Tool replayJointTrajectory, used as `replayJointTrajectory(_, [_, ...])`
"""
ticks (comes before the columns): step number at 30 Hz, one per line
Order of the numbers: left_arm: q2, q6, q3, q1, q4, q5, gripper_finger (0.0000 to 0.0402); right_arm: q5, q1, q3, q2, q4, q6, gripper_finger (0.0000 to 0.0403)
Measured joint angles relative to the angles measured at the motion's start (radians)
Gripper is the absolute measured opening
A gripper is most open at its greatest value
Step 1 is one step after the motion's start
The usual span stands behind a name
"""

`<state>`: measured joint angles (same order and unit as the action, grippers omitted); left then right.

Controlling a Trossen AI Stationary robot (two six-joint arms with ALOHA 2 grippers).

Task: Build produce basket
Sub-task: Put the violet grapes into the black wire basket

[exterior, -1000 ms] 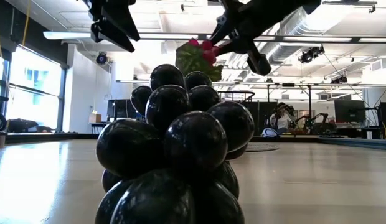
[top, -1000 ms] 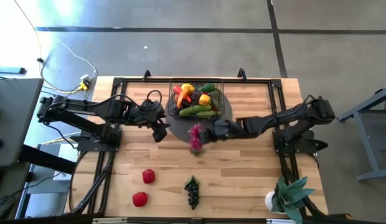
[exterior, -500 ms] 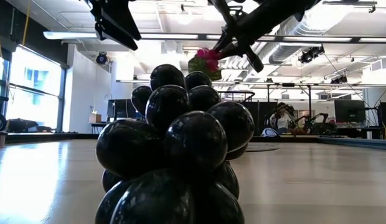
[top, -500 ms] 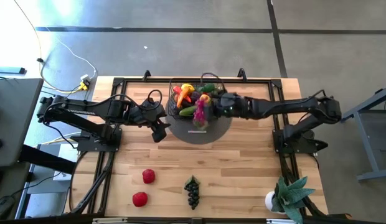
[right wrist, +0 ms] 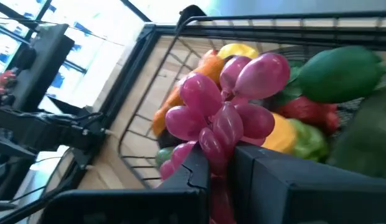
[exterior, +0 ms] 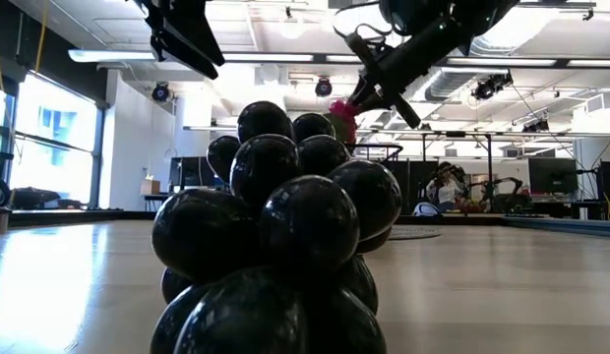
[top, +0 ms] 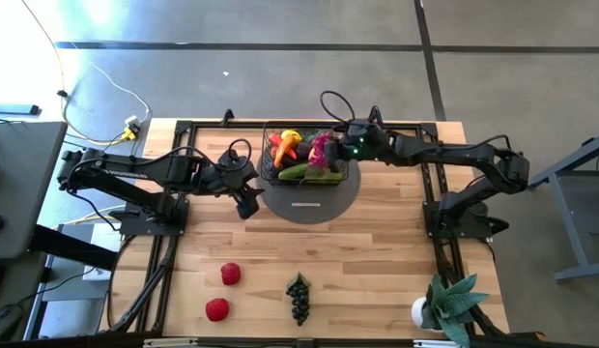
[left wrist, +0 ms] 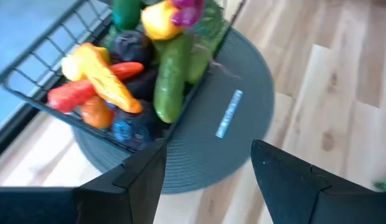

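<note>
Over the basket [top: 305, 155] at the far middle of the desk [top: 377, 261], your right end effector [top: 330, 151] is clamped narrowly on a bunch of pink-purple grapes [right wrist: 227, 109], holding it above the produce already inside: a cucumber [left wrist: 173, 78], an orange pepper [left wrist: 103, 74], a yellow piece [left wrist: 160, 17] and green ones. Your left end effector [left wrist: 208, 171] hangs just beside the basket's left side with its fingers about half open and nothing between them. Under the basket lies a grey round disc [left wrist: 243, 143]; it carries a small blue label [left wrist: 229, 112], but you cannot read the writing. Nearer the front edge lie two red tomatoes [top: 223, 291] and dark grapes [top: 299, 296].
</note>
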<state>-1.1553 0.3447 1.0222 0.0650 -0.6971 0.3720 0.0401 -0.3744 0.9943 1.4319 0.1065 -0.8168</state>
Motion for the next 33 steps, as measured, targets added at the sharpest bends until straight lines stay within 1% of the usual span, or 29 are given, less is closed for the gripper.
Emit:
replayJointTrajectory(4, [0.000,0.001,0.000,0.000,0.001,0.061,0.0223,-0.058,-0.054,0.000,0.000,0.021,0.014,0.0007])
replayJointTrajectory(10, [0.000,0.002,0.000,0.000,0.044,0.115,0.0223,-0.126,-0.111,0.000,0.001,0.056,0.036,0.0007])
replayJointTrajectory(14, [0.000,0.001,0.000,0.000,0.098,0.138,0.0223,-0.130,-0.128,0.000,0.001,0.082,0.036,0.0010])
replayJointTrajectory(19, [0.000,0.000,0.000,0.011,0.125,0.138,0.0223,-0.124,-0.139,0.000,0.002,0.108,0.040,0.0026])
replayJointTrajectory(24, [0.000,0.000,0.000,0.026,0.123,0.132,0.0223,-0.123,-0.143,0.000,0.002,0.108,0.063,0.0061])
replayJointTrajectory(29, [0.000,0.000,0.000,0.027,0.122,0.128,0.0223,-0.123,-0.147,0.000,0.002,0.108,0.074,0.0118])
replayJointTrajectory(33, [0.000,0.001,0.000,0.027,0.119,0.095,0.0223,-0.139,-0.171,0.000,-0.009,0.108,0.058,0.0159])
